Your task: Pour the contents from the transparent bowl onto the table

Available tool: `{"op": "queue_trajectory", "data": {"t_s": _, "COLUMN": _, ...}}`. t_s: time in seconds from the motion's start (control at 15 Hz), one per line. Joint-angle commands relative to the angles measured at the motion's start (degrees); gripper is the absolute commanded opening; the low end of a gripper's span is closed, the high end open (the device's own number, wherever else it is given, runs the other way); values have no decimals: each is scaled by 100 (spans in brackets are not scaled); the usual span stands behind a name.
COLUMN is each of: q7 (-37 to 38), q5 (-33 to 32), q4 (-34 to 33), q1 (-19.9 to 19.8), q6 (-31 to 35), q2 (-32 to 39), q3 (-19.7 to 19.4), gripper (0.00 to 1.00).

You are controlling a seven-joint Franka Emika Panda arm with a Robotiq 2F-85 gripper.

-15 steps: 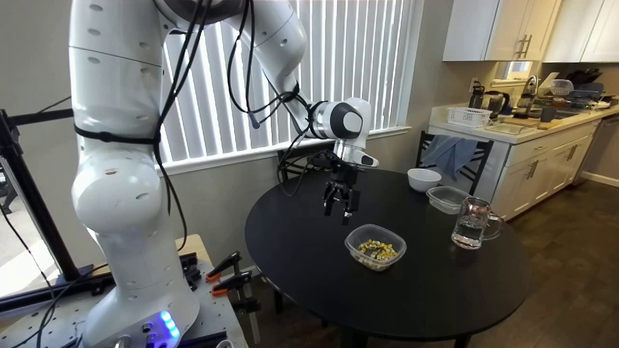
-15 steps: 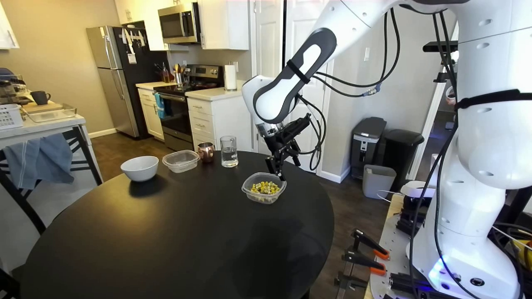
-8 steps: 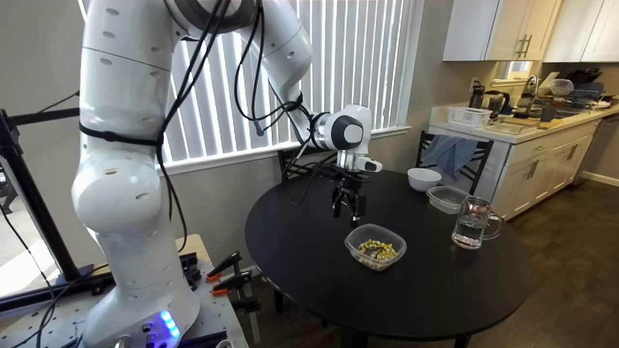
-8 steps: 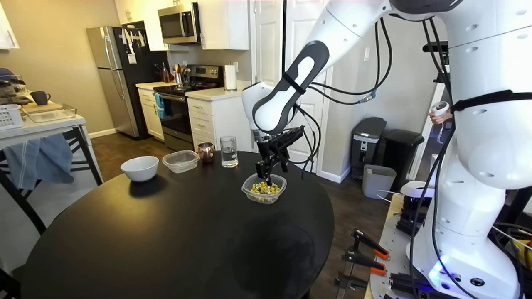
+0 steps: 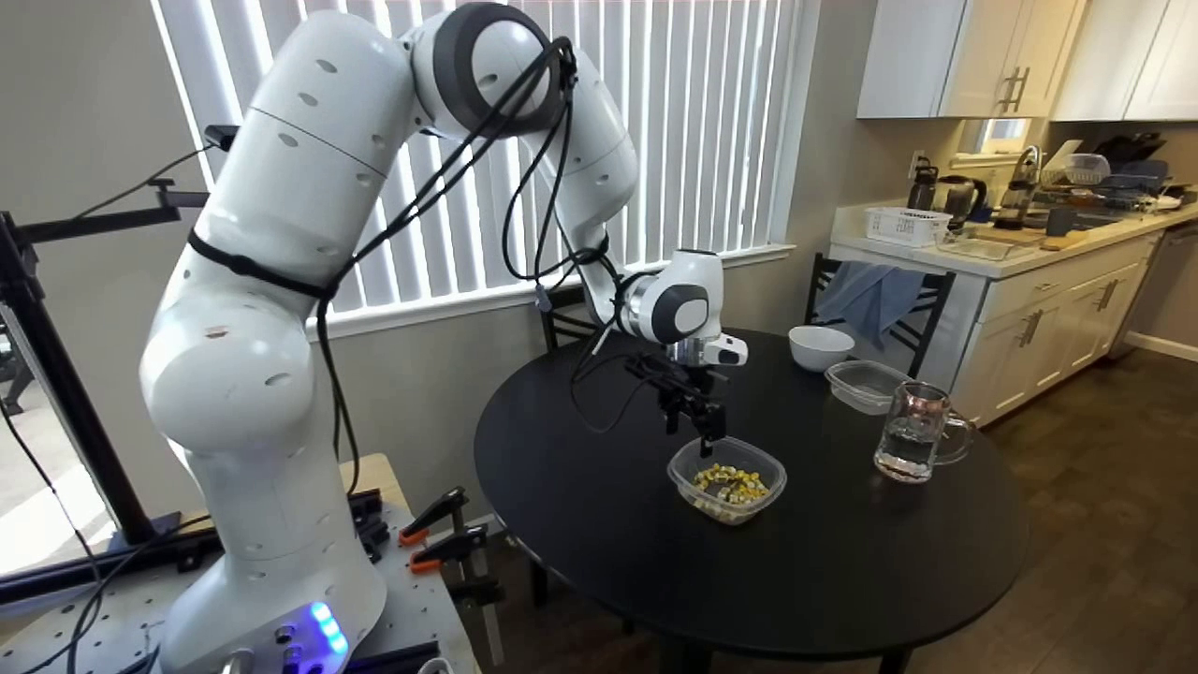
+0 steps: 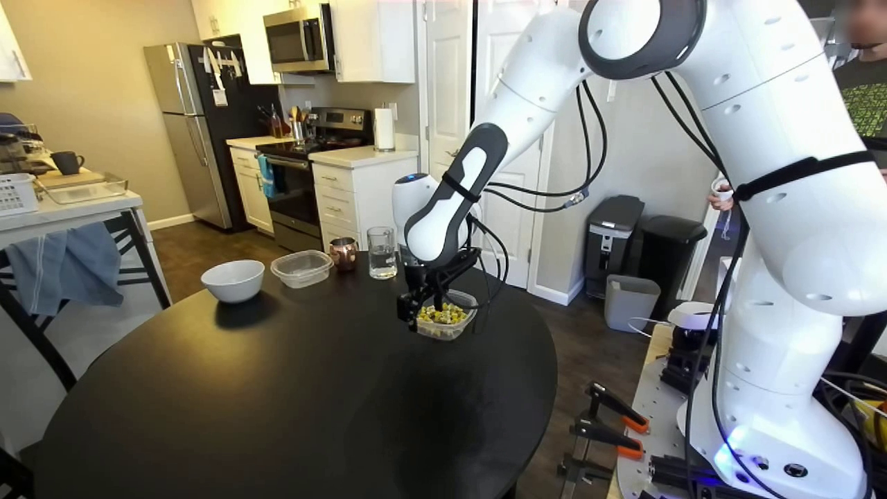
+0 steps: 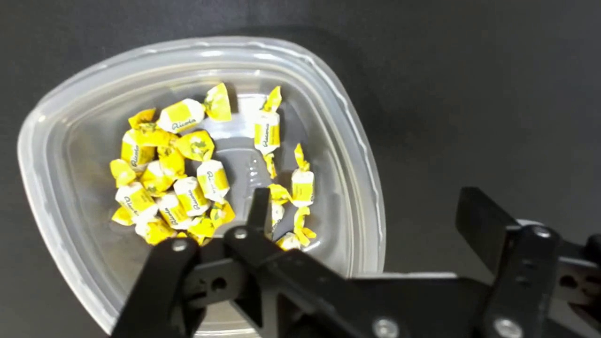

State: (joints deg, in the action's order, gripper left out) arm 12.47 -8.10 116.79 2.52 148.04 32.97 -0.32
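wrist view: transparent bowl (image 7: 333, 188) on bench (image 7: 469, 94), left of frame, candies (image 7: 173, 164) inside. hand (image 7: 366, 206) spread, gripping nothing, astride right rim (image 7: 374, 202). judged step: grasp alignment; next move: lower, pinch rim.

White bowl (image 6: 233, 281), clear tub (image 6: 302, 270), copper mug (image 6: 344, 254) and glass mug (image 6: 382, 244) noted left to right in an exterior view.
Glass mug part-filled with clear liquid (image 6: 382, 264). Behind, a refrigerator (image 6: 201, 135), a stove (image 6: 298, 186), a microwave (image 6: 298, 41) and an upright paper roll (image 6: 383, 129) are seen; three bins (image 6: 613, 225) are grouped. A blue cloth (image 5: 869, 300) is draped over a chair (image 5: 936, 314), a white basket (image 5: 906, 227) is set on a counter (image 5: 1123, 232); vertical blinds (image 5: 693, 112) are hung at a window (image 5: 798, 122).
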Motion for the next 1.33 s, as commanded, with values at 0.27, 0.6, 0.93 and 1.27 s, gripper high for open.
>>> {"op": "queue_trajectory", "data": {"t_s": 0.27, "q7": -781, "q5": 62, "q4": -594, "q1": 36, "q6": 380, "q2": 596, "q3": 36, "gripper": 53}}
{"op": "queue_trajectory", "data": {"t_s": 0.6, "q7": -991, "q5": -30, "q4": -676, "q1": 136, "q6": 272, "q2": 726, "q3": -19, "gripper": 20}}
{"op": "queue_trajectory", "data": {"t_s": 0.93, "q7": -470, "q5": -506, "q4": -865, "q1": 684, "q6": -561, "q2": 723, "q3": -576, "gripper": 0}}
{"op": "queue_trajectory", "data": {"t_s": 1.27, "q7": -19, "q5": 125, "q4": -1216, "q1": 493, "q6": -453, "q2": 607, "q3": -325, "gripper": 1}}
